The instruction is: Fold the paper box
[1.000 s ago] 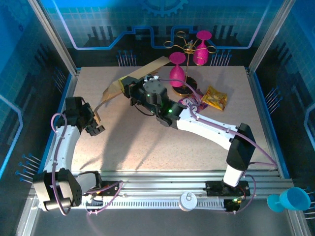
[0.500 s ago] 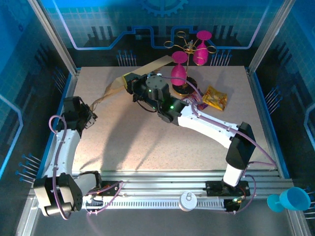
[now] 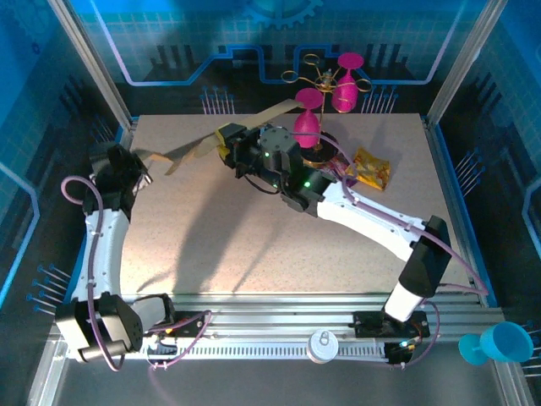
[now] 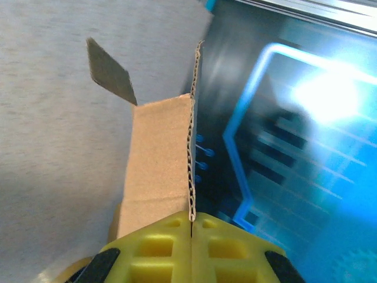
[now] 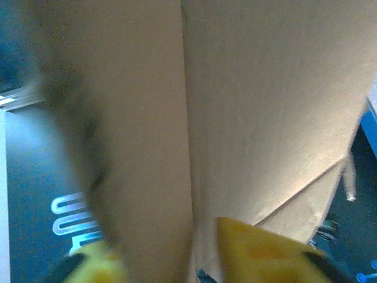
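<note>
Table (image 3: 254, 245): speckled, with the work going on in the far-left part.

Paper box (image 3: 188, 153): a flat brown cut-out sheet, not yet a carton. It is up off the table and slung between my 2 grippers. Its long axis runs from the near left to the far right, with the far end tilted up towards the gold stand (image 3: 317, 154).

Left gripper (image 3: 139, 162): clenched on the sheet's near-left end. My left wrist camera shows the yellow pads pressed together at the left gripper (image 4: 192, 225), the corrugated edge of the paper box (image 4: 156, 159) rising straight out from between them, and 1 small flap angled off at the far end.

Right gripper (image 3: 226, 139): at mid-sheet. My right wrist camera shows the right gripper (image 5: 171, 243) with its yellow fingers apart and released. The paper box (image 5: 253, 88) passes between them with a crease running up the middle. I cannot tell whether either pad touches it.

Judgement: the left end is anchored, so the fold turns on that crease at my right fingers.

Containers:
- 2 pink goblets (image 3: 306, 118) at the stand; contents not visible.
- 1 blue goblet (image 3: 494, 342) on its side past the near rail; inside not visible.
</note>
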Robot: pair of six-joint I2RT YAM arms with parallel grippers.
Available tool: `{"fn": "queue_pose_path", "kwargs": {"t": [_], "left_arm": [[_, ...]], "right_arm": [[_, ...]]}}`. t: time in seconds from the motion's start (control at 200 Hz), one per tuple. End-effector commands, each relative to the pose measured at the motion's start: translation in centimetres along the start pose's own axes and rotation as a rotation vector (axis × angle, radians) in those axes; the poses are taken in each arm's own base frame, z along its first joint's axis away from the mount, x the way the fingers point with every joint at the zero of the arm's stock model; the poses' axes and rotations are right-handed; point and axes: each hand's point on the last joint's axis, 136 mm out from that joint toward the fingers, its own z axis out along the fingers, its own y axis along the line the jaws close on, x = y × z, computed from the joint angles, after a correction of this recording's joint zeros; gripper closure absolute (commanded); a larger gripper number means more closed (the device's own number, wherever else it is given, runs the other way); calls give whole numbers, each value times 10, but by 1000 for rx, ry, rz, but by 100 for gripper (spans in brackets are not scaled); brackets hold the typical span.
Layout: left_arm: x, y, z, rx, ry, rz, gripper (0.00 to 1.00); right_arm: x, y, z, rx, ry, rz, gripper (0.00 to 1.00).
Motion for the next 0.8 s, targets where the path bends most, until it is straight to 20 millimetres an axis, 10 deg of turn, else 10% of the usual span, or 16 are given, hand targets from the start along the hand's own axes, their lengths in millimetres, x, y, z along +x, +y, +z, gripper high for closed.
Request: {"fn": "queue_pose_path", "kwargs": {"t": [0.0, 0.135, 0.47, 0.64, 0.795], "left_arm": [[17, -69, -12, 195, 37, 162, 100], [35, -113, -21, 295, 69, 288, 100], [78, -176, -41, 462, 146, 492, 100], [123, -179, -44, 478, 224, 607, 100], [146, -165, -43, 441, 218, 700, 100]], "right_arm": [[-1, 1, -24, 81, 18, -54, 42], [-1, 1, -52, 161, 29, -178, 30], [1, 34, -95, 128, 71, -529, 35], [16, 60, -87, 38, 149, -1001, 41], [17, 41, -61, 75, 237, -1275, 43]]}}
